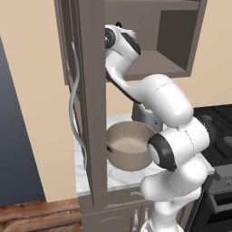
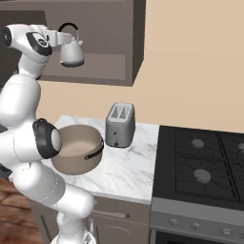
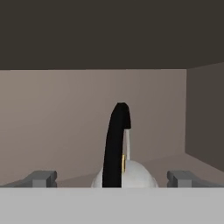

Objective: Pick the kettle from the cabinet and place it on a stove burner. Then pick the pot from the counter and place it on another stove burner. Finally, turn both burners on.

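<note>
Gripper [image 3: 112, 178] released, jaws wide, straddling the kettle [image 3: 124, 175] handle [image 3: 117, 140] at 12 o'clock inside the cabinet [image 3: 87, 113].

No text, label, brand, number or sign can be read in any of the pictures.

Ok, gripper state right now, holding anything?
Gripper: open, fingers apart on either side of the kettle handle in the cabinet, not closed on it; holding nothing.
</note>
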Robot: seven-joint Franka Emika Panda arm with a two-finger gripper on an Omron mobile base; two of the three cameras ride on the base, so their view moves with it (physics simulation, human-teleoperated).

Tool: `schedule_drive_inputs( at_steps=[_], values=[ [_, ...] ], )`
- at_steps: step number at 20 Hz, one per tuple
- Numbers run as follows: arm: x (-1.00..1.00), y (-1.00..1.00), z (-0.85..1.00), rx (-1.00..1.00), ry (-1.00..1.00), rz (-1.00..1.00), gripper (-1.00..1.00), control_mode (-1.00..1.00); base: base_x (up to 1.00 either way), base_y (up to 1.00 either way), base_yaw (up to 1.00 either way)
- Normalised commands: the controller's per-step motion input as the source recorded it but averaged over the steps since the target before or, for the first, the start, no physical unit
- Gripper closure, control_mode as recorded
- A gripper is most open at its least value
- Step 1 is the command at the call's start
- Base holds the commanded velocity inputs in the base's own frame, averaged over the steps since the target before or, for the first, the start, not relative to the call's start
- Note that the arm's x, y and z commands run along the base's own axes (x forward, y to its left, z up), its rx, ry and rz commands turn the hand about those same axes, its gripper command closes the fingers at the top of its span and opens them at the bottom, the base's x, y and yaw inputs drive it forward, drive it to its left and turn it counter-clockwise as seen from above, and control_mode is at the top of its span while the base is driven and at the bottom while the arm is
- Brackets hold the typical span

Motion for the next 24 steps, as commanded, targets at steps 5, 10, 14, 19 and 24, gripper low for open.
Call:
schedule_drive_inputs(
  at_steps=[5, 10, 14, 19, 24],
  values=[
    [0.0, 0.0, 0.0, 0.0, 0.0, 0.0, 1.0, -1.0, 0.0, 0.0, 0.0],
    [0.0, 0.0, 0.0, 0.0, 0.0, 0.0, 1.0, -1.0, 0.0, 0.0, 0.0],
    [0.0, 0.0, 0.0, 0.0, 0.0, 0.0, 1.0, -1.0, 0.0, 0.0, 0.0],
    [0.0, 0.0, 0.0, 0.0, 0.0, 0.0, 1.0, -1.0, 0.0, 0.0, 0.0],
    [0.0, 0.0, 0.0, 0.0, 0.0, 0.0, 1.0, -1.0, 0.0, 0.0, 0.0]
  ],
)
